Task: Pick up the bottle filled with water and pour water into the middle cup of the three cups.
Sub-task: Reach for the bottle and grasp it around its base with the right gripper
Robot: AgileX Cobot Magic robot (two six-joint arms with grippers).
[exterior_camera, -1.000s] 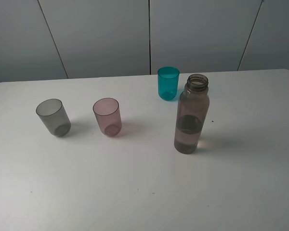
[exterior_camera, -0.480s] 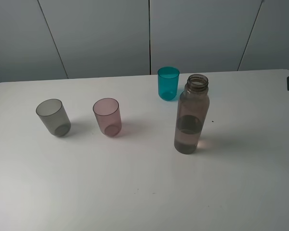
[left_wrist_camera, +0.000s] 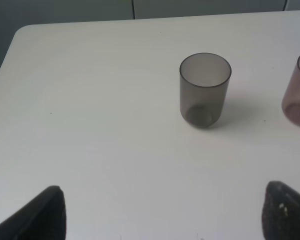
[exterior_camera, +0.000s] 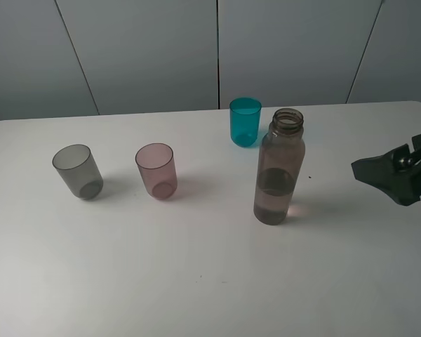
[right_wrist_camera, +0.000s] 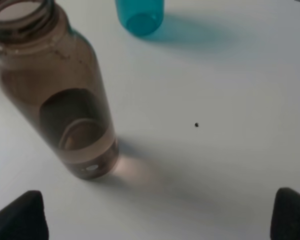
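The bottle (exterior_camera: 279,168) stands upright and uncapped on the white table (exterior_camera: 196,267), partly filled with water; it also shows in the right wrist view (right_wrist_camera: 60,95). The three cups stand upright: smoky grey (exterior_camera: 77,170) on the left, the pink middle cup (exterior_camera: 156,170), and teal (exterior_camera: 245,121) behind the bottle. My right gripper (exterior_camera: 379,175) is open and empty, to the right of the bottle and apart from it; its fingertips (right_wrist_camera: 20,217) sit wide apart. My left gripper (left_wrist_camera: 162,220) is open and empty, short of the grey cup (left_wrist_camera: 205,90), and is out of the exterior view.
A grey panelled wall (exterior_camera: 217,49) runs behind the table's far edge. The pink cup's side shows in the left wrist view (left_wrist_camera: 297,90), and the teal cup in the right wrist view (right_wrist_camera: 140,15). A small dark speck (right_wrist_camera: 196,124) lies on the table.
My right gripper has come in from the right edge of the exterior view and moved left toward the bottle. The bottle and cups have not moved.
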